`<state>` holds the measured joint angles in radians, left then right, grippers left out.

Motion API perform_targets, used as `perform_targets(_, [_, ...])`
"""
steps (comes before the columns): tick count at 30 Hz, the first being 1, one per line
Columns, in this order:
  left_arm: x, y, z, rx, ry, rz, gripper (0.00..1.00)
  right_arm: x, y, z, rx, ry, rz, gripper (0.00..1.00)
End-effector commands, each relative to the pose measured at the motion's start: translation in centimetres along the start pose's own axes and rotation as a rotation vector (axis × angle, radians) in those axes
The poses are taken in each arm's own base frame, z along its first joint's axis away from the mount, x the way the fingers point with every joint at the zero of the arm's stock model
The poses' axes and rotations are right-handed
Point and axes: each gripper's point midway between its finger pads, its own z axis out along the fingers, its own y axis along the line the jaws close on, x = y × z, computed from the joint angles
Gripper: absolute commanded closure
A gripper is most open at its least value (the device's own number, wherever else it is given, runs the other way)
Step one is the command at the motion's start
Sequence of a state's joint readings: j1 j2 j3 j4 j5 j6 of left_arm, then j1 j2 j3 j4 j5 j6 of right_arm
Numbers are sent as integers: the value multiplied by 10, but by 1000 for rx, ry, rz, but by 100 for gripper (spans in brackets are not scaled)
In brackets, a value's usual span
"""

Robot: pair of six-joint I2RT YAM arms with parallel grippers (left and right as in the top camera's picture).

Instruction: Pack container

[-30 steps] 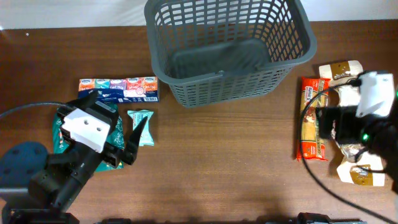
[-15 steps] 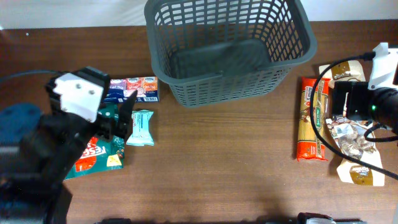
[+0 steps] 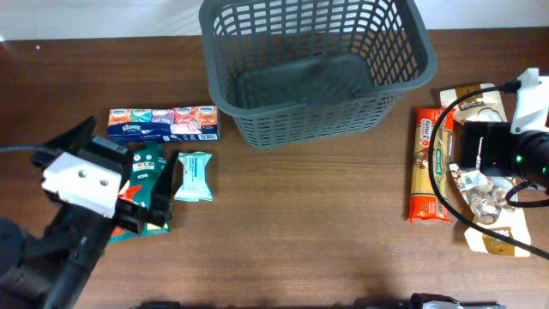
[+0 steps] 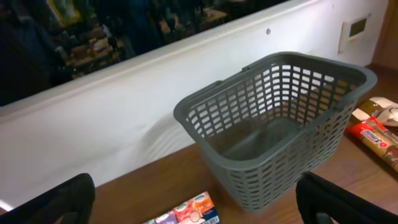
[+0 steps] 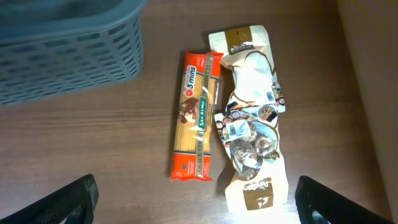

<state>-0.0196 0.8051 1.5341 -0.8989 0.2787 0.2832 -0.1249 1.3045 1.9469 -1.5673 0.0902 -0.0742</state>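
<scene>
The container, a large dark grey lattice basket, stands at the table's far middle and holds nothing I can see; it also shows in the left wrist view. My left gripper is open and empty, hovering over a green packet at the left; in its wrist view the fingers are spread wide. My right gripper is open and empty, above the packets at the right; in its wrist view the fingers sit at the lower corners.
A colourful tissue pack and a small teal packet lie left of the basket. An orange spaghetti packet and white pouches lie at the right, near the table's edge.
My left arm has swung about and now sits higher and further left, uncovering the green packet. My right arm rose and shifted right, then stayed nearly still. Nothing was picked up.
</scene>
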Motion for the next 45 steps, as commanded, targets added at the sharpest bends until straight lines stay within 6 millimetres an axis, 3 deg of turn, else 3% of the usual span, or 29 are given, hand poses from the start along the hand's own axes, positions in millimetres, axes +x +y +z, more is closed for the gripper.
perform_targets(1, [-2, -1, -11, -13, -12, -6, 1, -2, -6, -7, 25, -23, 19, 1])
perform_targets(17, [10, -4, -11, -3, 40, 15, 1, -2, -6, -6, 25, -20, 19, 1])
perform_targets(20, [20, 18, -4, -113, 97, 16, 1, -2, -6, -6, 25, -20, 19, 1])
perform_targets(26, [62, 72, 35, -347, 333, 14, 1, -2, -6, -6, 25, -20, 19, 1])
perform_targets(30, [89, 91, 64, -417, 460, -3, 1, -2, -6, -6, 25, -20, 19, 1])
perform_targets(35, [126, 115, 85, -513, 586, -102, 1, -2, -6, -6, 25, -20, 19, 1])
perform_targets(38, [153, 131, 85, -584, 653, -230, 1, -2, -6, -6, 25, -20, 19, 1])
perform_targets(45, [212, 154, 50, -766, 829, -516, 4, -2, -6, -6, 25, -20, 19, 1])
